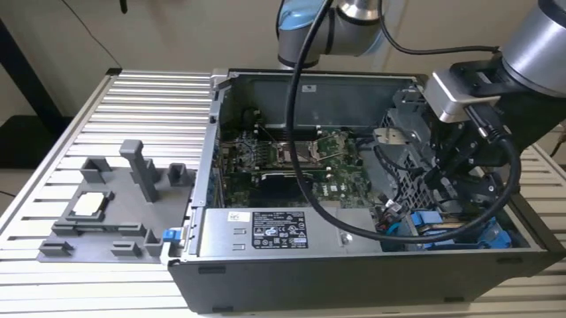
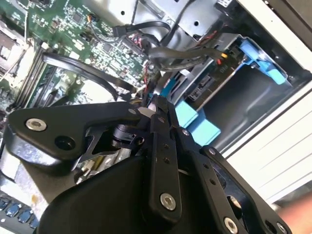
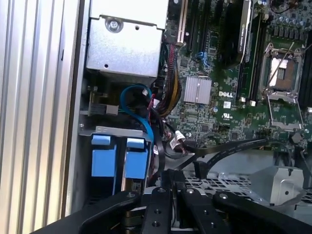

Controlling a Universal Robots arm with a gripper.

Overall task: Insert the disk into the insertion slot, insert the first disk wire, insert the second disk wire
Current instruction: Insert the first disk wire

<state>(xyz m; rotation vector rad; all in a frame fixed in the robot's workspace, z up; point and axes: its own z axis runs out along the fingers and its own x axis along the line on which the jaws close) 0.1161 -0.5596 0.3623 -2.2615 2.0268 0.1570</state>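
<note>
A ribbed metal tabletop point(image 1: 106, 265) carries an open computer case point(image 1: 354, 285). The arm reaches down into the drive bay at its corner.

In the second wrist view the gripper point(image 2: 151, 106) has its fingers drawn together at the tip. Something thin is most likely pinched between them, but whether it is a wire end cannot be told, because the linkage hides that spot.

Just past the tip sit two blue tabs point(image 2: 187, 114), the front of a carrier. Beyond them, farther from the gripper, lies the disk point(image 2: 209, 84) in its blue frame, inside the bay and level with the bay walls. It looks seated in its slot, so the work now appears to be at the wire stage.

Black cables point(image 2: 180, 51) run from the motherboard point(image 3: 219, 107) toward the disk's near end. I cannot tell whether either one is plugged in.

To do this step well, the plug should probably:
- stay square to the socket on the disk's end;
- travel straight along the disk's long axis;
- go in with light, even force, so the disk is not pushed askew.

The main hazard is the loose cabling crowded around the gripper. A loop caught on the linkage could drag a plug off line or pull the tabs.
</note>
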